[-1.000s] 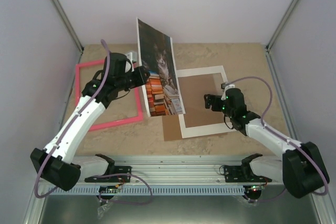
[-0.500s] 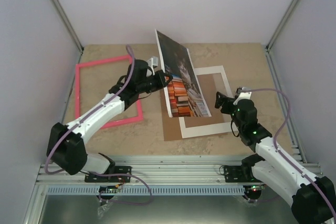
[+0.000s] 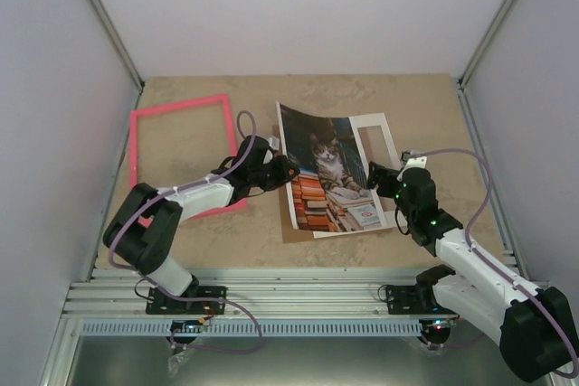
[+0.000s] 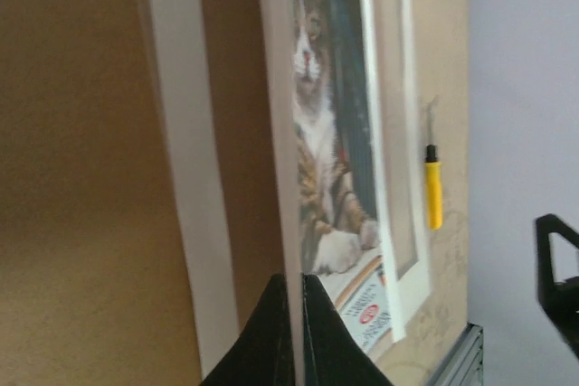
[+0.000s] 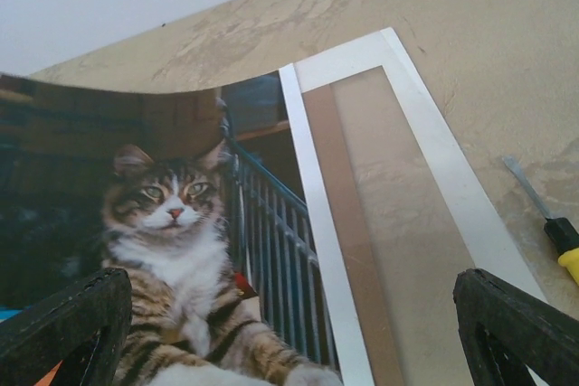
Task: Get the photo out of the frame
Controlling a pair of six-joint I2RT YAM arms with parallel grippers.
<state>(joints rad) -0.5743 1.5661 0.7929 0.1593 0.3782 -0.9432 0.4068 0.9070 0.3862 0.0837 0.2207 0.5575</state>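
Observation:
The photo [image 3: 330,169], a tabby cat among books, lies nearly flat over the white mat and brown board at mid table, its far edge slightly curled. My left gripper [image 3: 288,172] is shut on the photo's left edge; in the left wrist view the black fingertips [image 4: 276,327] pinch the photo [image 4: 326,133] edge-on. The pink frame [image 3: 176,106] lies on the table to the left, with no print in it. My right gripper [image 3: 375,176] is open at the photo's right edge; its wrist view shows the photo [image 5: 172,223] below wide-apart fingers [image 5: 507,323].
The white mat [image 3: 380,133] lies under the photo, showing on its right, also in the right wrist view [image 5: 434,133]. The brown backing board [image 3: 294,230] pokes out at the photo's near-left corner. A yellow-handled screwdriver [image 4: 434,192] lies right of the mat [image 5: 565,241].
My left gripper has swung the photo rightward and down, from standing on edge to nearly flat over the mat. The right gripper has barely moved and is now at the photo's right edge.

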